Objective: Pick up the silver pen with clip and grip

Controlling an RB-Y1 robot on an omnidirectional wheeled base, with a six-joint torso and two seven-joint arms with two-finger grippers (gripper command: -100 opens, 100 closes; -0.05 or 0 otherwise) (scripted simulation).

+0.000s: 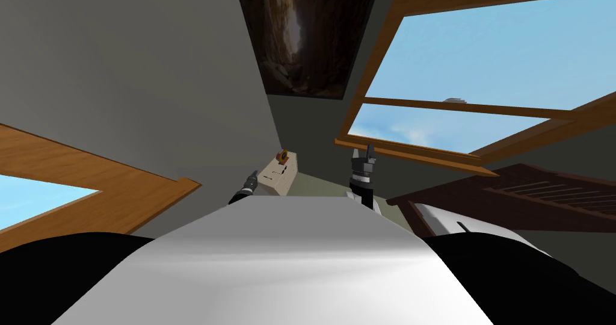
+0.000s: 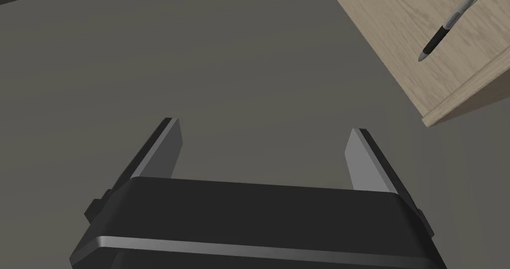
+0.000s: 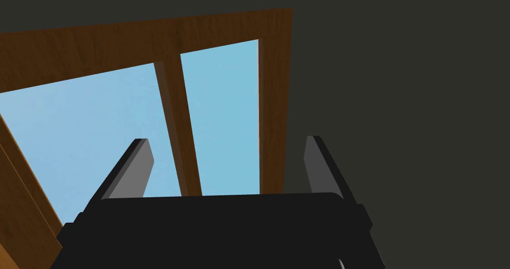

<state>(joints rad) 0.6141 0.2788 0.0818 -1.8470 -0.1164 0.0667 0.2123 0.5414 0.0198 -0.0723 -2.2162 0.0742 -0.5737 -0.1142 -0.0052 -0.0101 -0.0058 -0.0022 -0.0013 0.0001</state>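
A slim silver pen [image 2: 450, 24] with a black grip and a clip lies flat on a small light wood table [image 2: 398, 42], near its edge. My left gripper [image 2: 264, 141] hangs open over the grey floor beside that table, short of its corner, with nothing between its fingers. In the head view the left gripper [image 1: 252, 176] sits just left of the table [image 1: 283, 180]. My right gripper [image 1: 364, 153] is raised in front of a window, open and empty [image 3: 226, 154].
A small red and yellow object [image 1: 281, 155] stands at the table's far end. Dark wood slatted furniture [image 1: 541, 195] and a white object [image 1: 445, 219] lie to the right. Grey floor [image 2: 199, 71] spreads around the table.
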